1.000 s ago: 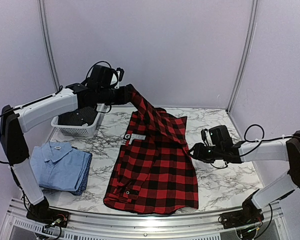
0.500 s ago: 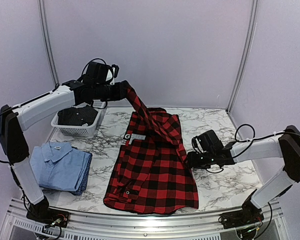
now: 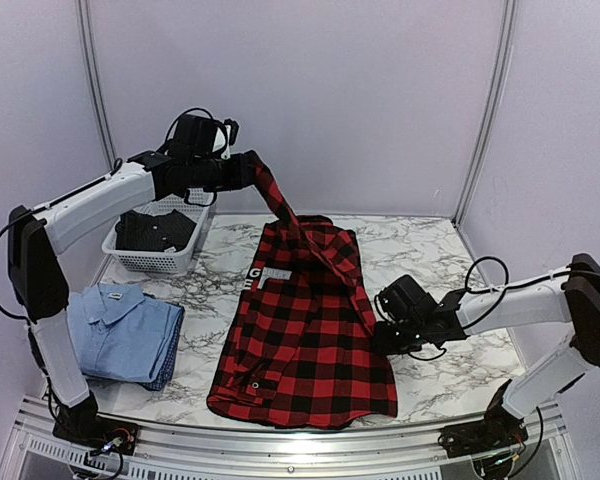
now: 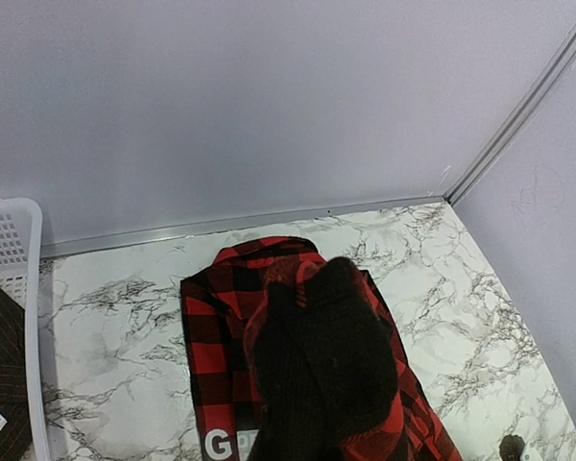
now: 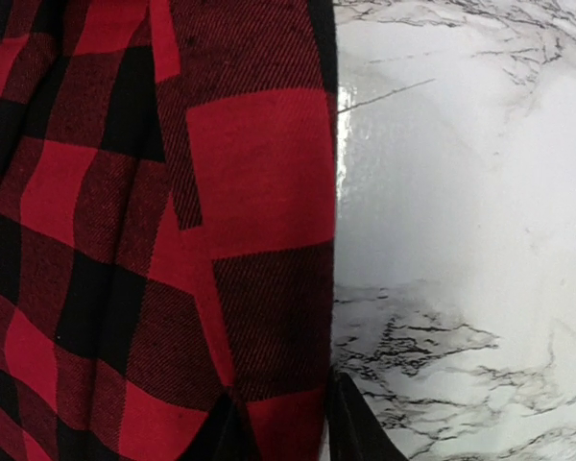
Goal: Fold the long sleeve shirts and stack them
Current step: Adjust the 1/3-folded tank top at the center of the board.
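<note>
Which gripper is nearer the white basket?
Left. The left gripper holds the flannel shirt sleeve raised, just beside the white basket; the right gripper is far off, at the shirt's right edge.

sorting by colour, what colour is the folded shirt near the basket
The shirt is plain light blue, best in the top external view.

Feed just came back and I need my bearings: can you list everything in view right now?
checked shirt: one, red and black, spread mid-table, one sleeve lifted up to the left
blue shirt: one, light blue, folded, near left corner
basket: one, white, far left of the table
garment: one, dark, inside the basket
table: one, white marble pattern, under everything
left gripper: one, black, raised at far left, shut on the checked shirt's sleeve
right gripper: one, black, low, straddling the checked shirt's right hem; grip unclear
</note>
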